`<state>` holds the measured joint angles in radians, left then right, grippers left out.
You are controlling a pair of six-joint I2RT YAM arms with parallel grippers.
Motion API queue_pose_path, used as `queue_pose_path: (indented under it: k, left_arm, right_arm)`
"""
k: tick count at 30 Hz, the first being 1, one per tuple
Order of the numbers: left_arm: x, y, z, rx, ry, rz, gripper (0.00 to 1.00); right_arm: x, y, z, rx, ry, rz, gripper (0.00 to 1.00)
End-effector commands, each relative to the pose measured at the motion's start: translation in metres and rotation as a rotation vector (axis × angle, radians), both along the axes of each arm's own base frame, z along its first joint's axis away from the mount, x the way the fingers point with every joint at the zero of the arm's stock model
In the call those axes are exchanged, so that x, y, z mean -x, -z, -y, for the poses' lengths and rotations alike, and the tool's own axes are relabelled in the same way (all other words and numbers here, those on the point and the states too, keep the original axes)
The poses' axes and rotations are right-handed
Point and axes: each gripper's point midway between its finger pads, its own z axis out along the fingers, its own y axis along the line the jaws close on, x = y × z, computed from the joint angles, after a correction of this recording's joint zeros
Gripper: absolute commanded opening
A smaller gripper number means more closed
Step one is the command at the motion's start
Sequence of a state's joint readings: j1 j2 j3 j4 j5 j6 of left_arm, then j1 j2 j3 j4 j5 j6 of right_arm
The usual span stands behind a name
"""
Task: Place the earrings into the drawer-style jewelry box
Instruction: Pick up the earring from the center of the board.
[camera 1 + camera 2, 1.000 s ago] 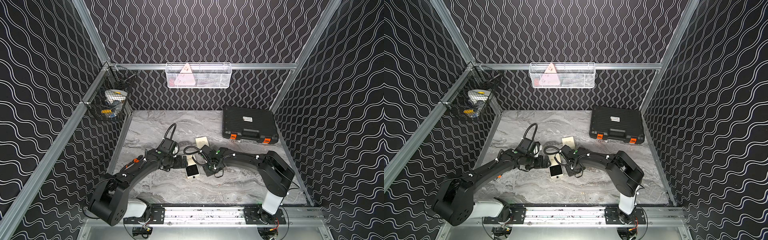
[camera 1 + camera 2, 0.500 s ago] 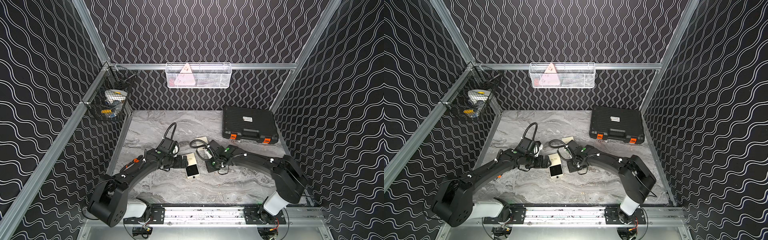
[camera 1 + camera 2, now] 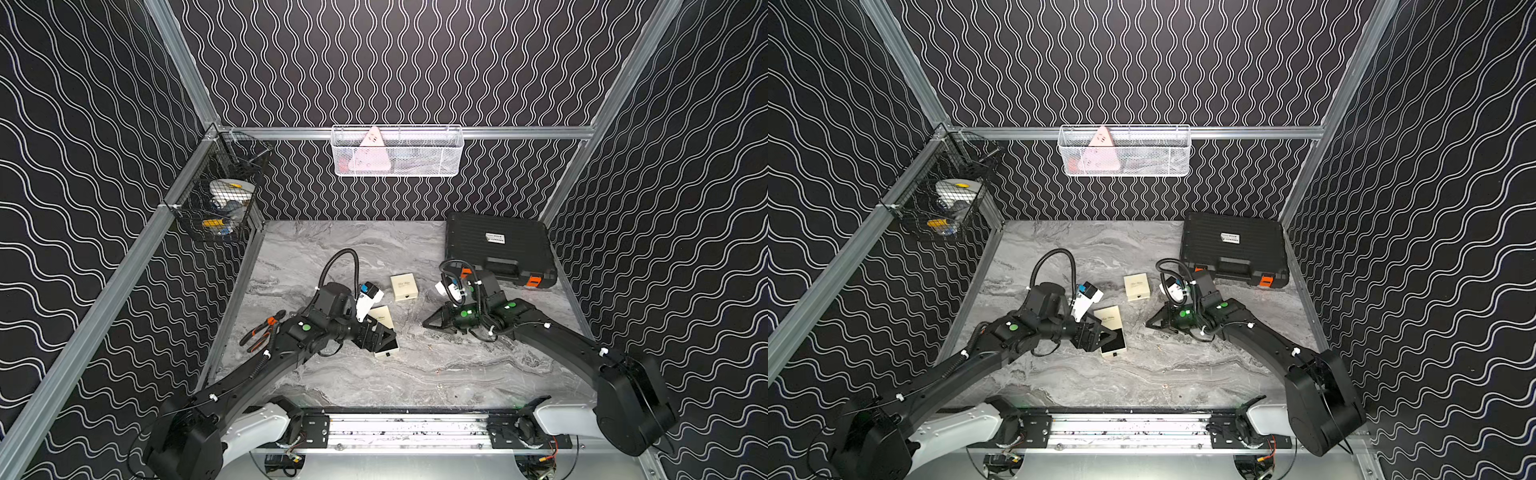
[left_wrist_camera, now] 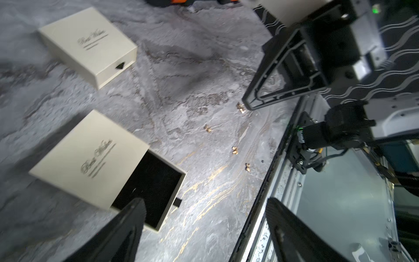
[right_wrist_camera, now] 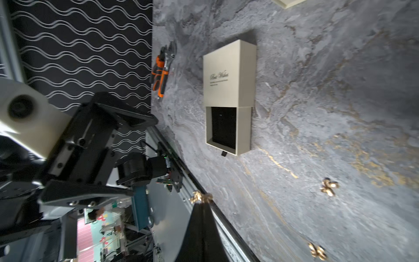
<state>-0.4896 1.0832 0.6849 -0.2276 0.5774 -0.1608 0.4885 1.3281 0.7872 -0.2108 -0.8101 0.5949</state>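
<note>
Status: drawer (image 4: 154, 181) of jewelry box (image 4: 90, 156) open, empty, 0 of 4 stowed; right tool (image 4: 246, 106) pinches 1 earring (image 4: 240, 108) (apparently lifted); 3 earrings (image 4: 235, 150) lie on tabletop (image 4: 181, 68) near drawer; left tool (image 4: 205, 204) wide, beside drawer.

"Best Wishes" on open jewelry box (image 4: 90, 156), also on closed box (image 4: 88, 43)

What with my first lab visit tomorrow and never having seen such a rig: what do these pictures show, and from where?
Two black robot arms stand on a rail at the front. Two pictures look down from overhead; two come from wrist cameras. On the marble table lie an open drawer box, a closed box, pliers, a black case and tiny gold earrings. The left gripper is open and empty; the right gripper, shut, seems to pinch one earring.
</note>
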Motion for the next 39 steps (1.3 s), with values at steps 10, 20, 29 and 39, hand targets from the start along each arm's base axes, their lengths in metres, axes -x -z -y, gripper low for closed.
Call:
queue_pose_path:
  k: [10, 20, 29, 39]
  left_arm:
    - [0.005, -0.066, 0.045, 0.401, 0.242, 0.168, 0.77]
    - [-0.021, -0.068, 0.05, 0.51, 0.166, -0.051, 0.8]
    - [-0.038, -0.066, 0.055, 0.679, 0.081, -0.436, 0.8]
    - [-0.029, -0.06, 0.03, 0.405, -0.009, -0.119, 0.79]
  right_arm:
    - [0.013, -0.045, -0.017, -0.263, -0.119, 0.009, 0.0]
    - [0.011, -0.05, -0.02, -0.298, -0.133, 0.018, 0.0]
    - [-0.003, -0.046, -0.018, -0.231, -0.094, 0.133, 0.0]
    - [0.0, -0.053, -0.021, -0.283, -0.082, 0.03, 0.0]
